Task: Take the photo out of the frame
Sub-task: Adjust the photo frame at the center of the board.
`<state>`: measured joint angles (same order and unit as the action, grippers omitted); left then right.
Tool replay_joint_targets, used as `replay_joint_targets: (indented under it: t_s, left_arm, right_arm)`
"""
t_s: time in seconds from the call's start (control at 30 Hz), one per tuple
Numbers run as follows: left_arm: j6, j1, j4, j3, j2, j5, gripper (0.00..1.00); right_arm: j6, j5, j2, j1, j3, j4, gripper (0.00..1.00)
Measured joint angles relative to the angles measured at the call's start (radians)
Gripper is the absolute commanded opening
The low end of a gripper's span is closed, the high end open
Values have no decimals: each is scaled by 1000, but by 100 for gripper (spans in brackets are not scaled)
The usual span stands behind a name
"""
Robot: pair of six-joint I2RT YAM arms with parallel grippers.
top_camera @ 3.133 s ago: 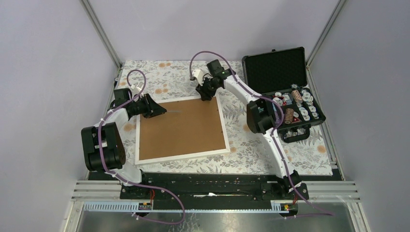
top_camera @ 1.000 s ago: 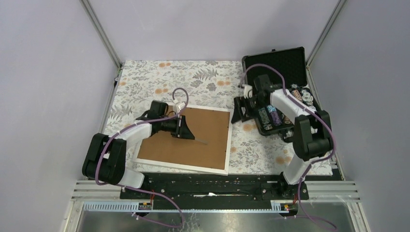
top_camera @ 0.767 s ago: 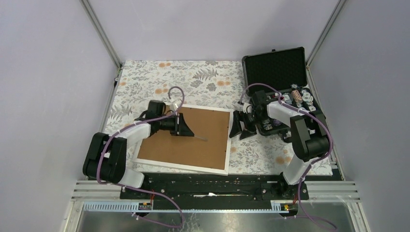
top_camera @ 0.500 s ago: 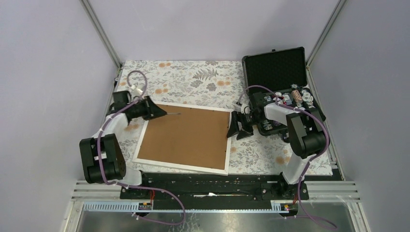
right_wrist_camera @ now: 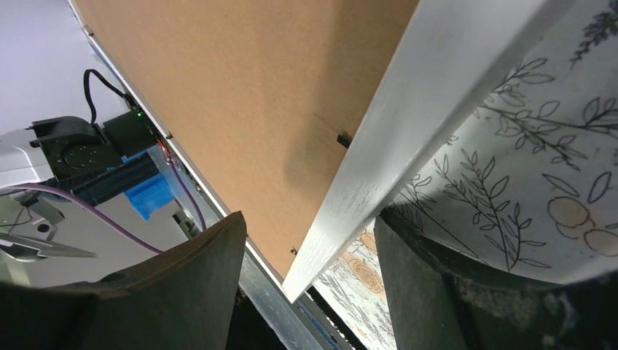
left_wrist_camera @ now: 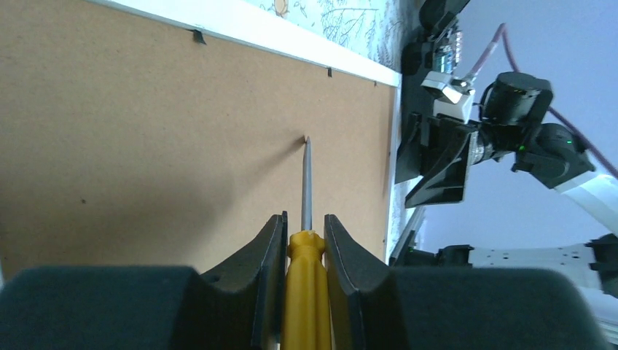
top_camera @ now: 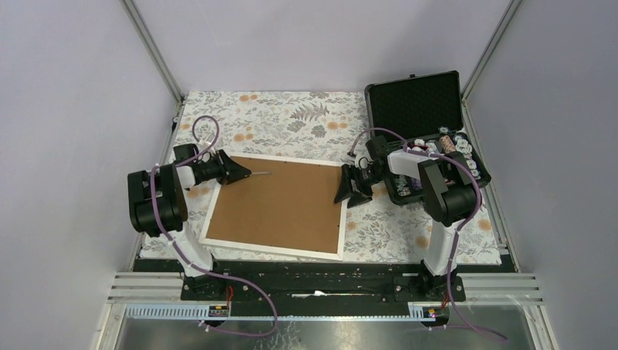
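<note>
Left pincer [left_wrist_camera: 304,222] clamps a yellow-handled screwdriver [left_wrist_camera: 306,270], its thin steel shaft over the matte brown fibreboard back of the frame [top_camera: 277,208]. Right pincer [right_wrist_camera: 310,230] gapes astride the frame's white edge. The frame lies face-down on the floral surface [top_camera: 291,120].

Right gripper [right_wrist_camera: 310,244], jaws apart, astride frame [right_wrist_camera: 291,95] white edge; brown back showing.

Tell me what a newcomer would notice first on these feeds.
The frame lies face-down in the middle of the overhead view, brown back up. The left gripper clamps a yellow-handled screwdriver with its tip toward that back, while the right gripper straddles the frame's right edge with jaws open. An open black case sits far right.
</note>
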<state>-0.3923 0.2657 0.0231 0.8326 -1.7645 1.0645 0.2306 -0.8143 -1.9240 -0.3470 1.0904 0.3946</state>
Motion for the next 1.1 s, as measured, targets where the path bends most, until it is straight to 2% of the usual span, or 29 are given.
replay_joint_targets:
  t_s: [0.23, 0.57, 0.7, 0.8, 0.93, 1.1]
  left_arm:
    - [-107, 11, 170, 62, -148, 67, 0]
    - [-193, 6, 261, 207, -292, 78, 0]
    - [-186, 4, 252, 254, -301, 64, 0]
    - [-146, 2, 198, 275, -283, 48, 0]
    - [-68, -14, 36, 262, -179, 27, 0]
    - [20, -60, -114, 182, 60, 35, 0]
  right_arm:
    - [32, 0, -60, 0, 70, 51, 67]
    - [51, -7, -190, 0, 259, 109, 64]
    - [51, -7, -239, 0, 344, 121, 69]
    - [50, -3, -256, 0, 385, 115, 75]
    - [50, 5, -251, 0, 399, 74, 87]
    - [43, 21, -172, 0, 312, 1, 87]
